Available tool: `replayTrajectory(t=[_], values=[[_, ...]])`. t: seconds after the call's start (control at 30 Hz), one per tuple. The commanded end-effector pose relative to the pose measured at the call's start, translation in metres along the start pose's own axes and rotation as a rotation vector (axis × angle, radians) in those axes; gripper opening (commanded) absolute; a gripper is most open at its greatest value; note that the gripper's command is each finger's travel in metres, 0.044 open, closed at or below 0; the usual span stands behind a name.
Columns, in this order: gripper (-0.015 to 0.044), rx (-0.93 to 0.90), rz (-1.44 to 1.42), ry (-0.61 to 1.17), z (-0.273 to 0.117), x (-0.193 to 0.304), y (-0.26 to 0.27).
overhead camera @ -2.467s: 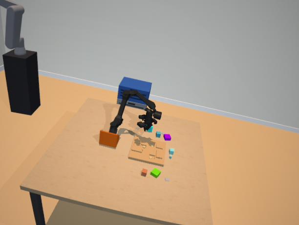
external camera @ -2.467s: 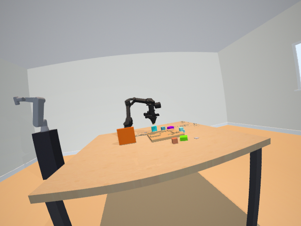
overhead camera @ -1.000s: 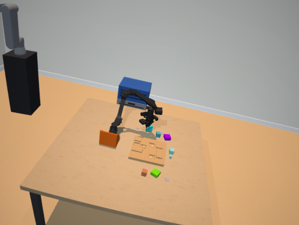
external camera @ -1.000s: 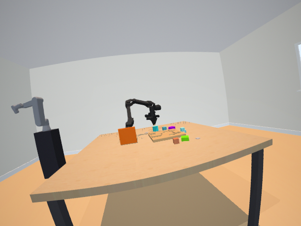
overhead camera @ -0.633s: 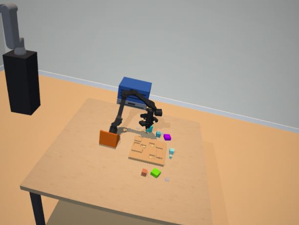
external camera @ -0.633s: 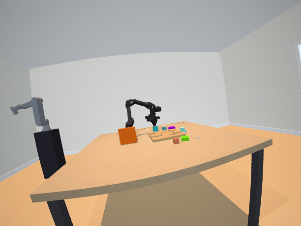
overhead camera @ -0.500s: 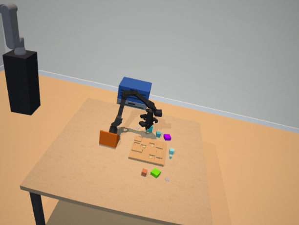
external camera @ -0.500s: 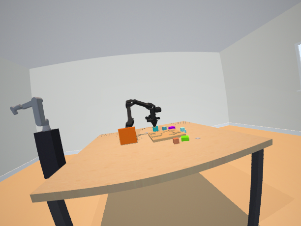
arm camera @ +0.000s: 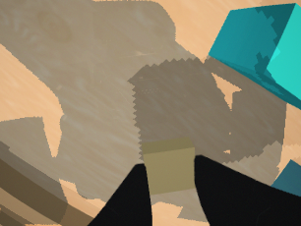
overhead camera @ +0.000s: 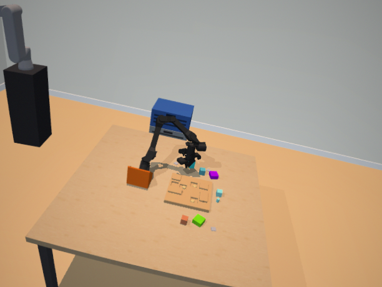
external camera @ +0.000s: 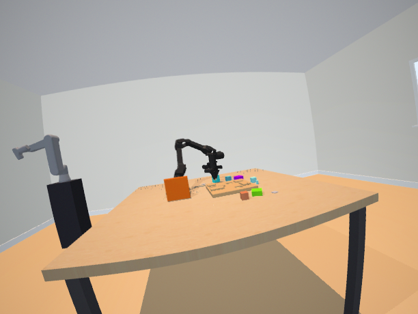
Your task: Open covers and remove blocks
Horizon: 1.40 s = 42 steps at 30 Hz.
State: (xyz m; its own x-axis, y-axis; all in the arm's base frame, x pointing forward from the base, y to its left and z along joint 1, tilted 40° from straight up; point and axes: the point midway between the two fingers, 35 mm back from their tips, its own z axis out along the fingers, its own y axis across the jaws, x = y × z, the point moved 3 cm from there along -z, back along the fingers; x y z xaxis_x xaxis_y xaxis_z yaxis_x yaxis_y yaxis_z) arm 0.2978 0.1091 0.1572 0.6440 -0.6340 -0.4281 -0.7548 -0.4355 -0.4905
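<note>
My gripper is shut on a khaki block and holds it above the table, beyond the board's far edge. A turquoise block stands close to the fingers, partly hidden by them in the top view. The puzzle board lies on the table; small pale yellow pieces show in it. Its covers are too small to read clearly.
Near the board lie a blue block, purple block, light cyan cube, small cyan piece, green block and red-orange cube. An orange panel stands by the arm's base.
</note>
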Motion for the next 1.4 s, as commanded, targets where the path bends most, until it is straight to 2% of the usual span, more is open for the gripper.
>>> replayTrajectory(t=[0.0,0.8,1.23,1.27,1.37], values=[[0.008,-0.01,0.009,-0.003,0.01,0.0,0.003],[0.008,-0.006,0.01,-0.007,0.036,-0.004,0.006],[0.0421,0.001,0.003,-0.007,0.033,-0.004,0.004],[0.044,0.0,0.003,-0.007,0.032,-0.004,0.003],[0.044,-0.002,0.003,-0.006,0.023,-0.003,0.003]])
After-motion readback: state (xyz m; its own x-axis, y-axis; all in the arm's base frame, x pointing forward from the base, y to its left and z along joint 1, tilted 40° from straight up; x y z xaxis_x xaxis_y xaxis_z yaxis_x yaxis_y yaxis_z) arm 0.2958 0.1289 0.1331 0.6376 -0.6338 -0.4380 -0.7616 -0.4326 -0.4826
